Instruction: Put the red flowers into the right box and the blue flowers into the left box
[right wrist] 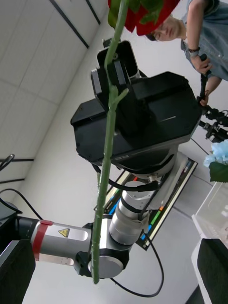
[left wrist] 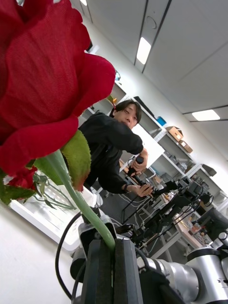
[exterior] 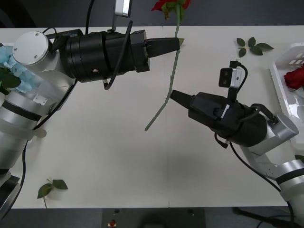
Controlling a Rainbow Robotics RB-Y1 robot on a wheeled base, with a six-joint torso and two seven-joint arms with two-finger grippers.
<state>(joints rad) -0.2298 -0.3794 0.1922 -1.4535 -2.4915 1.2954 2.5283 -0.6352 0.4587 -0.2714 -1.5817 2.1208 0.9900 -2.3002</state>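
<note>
Front view: on the white table (exterior: 104, 156), the left gripper (exterior: 178, 42), upper centre, is closed on the stem of a red rose (exterior: 172, 6) whose bloom sits at the top edge. The right gripper (exterior: 172, 93), centre right, nearly touches the lower stem; whether its jaws are parted cannot be told here. The right box (exterior: 285, 90), right edge, holds a rose. Blue flowers (exterior: 12, 66) lie far left. Leaf sprigs (exterior: 51, 186) lie lower left.

Right wrist view: the right gripper's fingers (right wrist: 16, 270) stand wide apart at the bottom corners, around the green stem.

Left wrist view: closed fingers (left wrist: 114, 266) pinch the stem; ceiling lights (left wrist: 144, 50) run overhead.

No legible text, yellow triangular warning sticker (right wrist: 63, 232) on left arm's silver link (right wrist: 66, 242)
</note>
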